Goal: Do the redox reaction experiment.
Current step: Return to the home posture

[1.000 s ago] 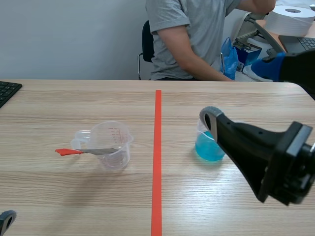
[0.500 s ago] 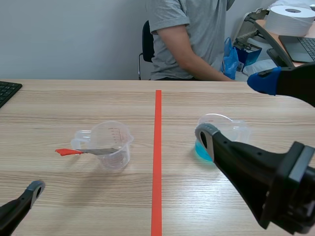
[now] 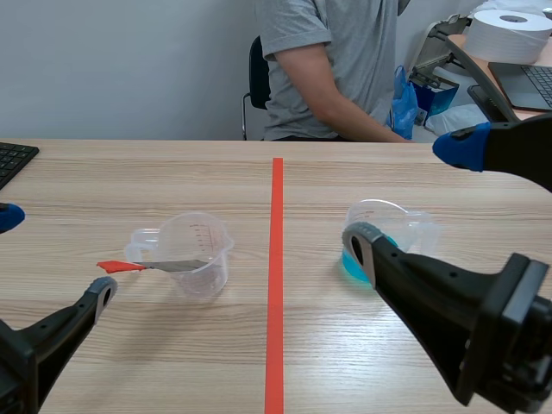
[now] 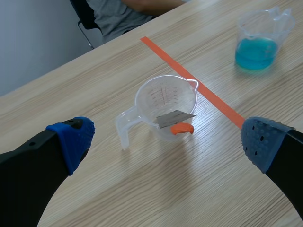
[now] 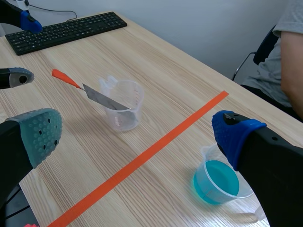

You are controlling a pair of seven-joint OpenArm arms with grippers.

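The left gripper (image 4: pixel 166 140) is open wide, its bumpy blue pads far apart. Just ahead of it stands the empty cup (image 4: pixel 166 101). It is clear plastic and round, with a handle and a little spout. A flat, shiny metal scoop (image 4: pixel 176 118) with an orange handle rests on its rim. The right gripper (image 5: pixel 137 134) is open wide too. Another clear cup (image 5: pixel 218 183), with blue liquid in it, stands on the smooth wooden table (image 3: pixel 129 172), across the orange line (image 3: pixel 276 259).
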